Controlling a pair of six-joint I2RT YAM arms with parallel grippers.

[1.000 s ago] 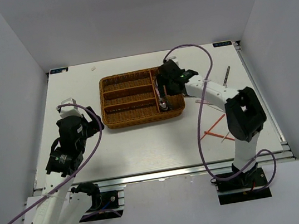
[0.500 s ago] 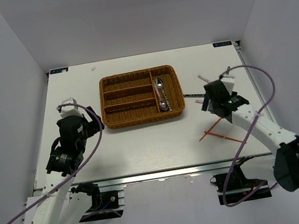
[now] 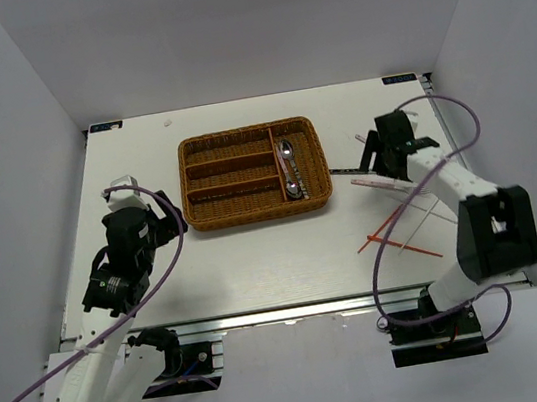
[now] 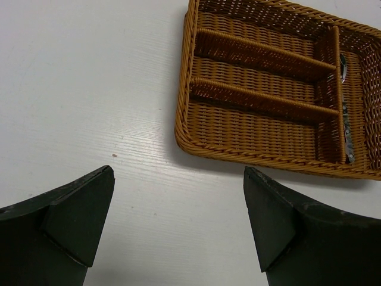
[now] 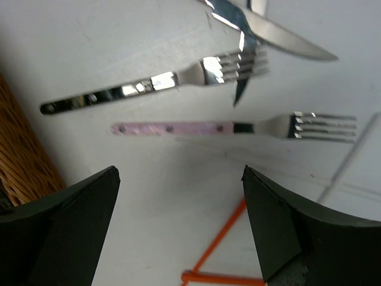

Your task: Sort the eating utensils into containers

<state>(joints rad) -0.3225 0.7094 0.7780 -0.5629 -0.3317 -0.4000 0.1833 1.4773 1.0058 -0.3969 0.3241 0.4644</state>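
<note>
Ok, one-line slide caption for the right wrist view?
Open right gripper hovers near a pink-handled fork and a black-handled fork, wicker tray at left.

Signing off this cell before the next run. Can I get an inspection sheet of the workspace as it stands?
Surface: white table, no spills seen.
Job's things: tray with two spoons in the crosswise slot and the long slots empty. Black-handled fork, pink fork, knife, red chopsticks and a white chopstick lie loose to the right of the tray.
Clutter: one pale speck near the far edge.
Hands: left hand open, empty, over bare table by the tray. Right hand open, empty, above the forks.
Cables: left cable loops off its arm. Right cable crosses the chopsticks in the top view.
Surroundings: plain walls, nothing else seen.
</note>
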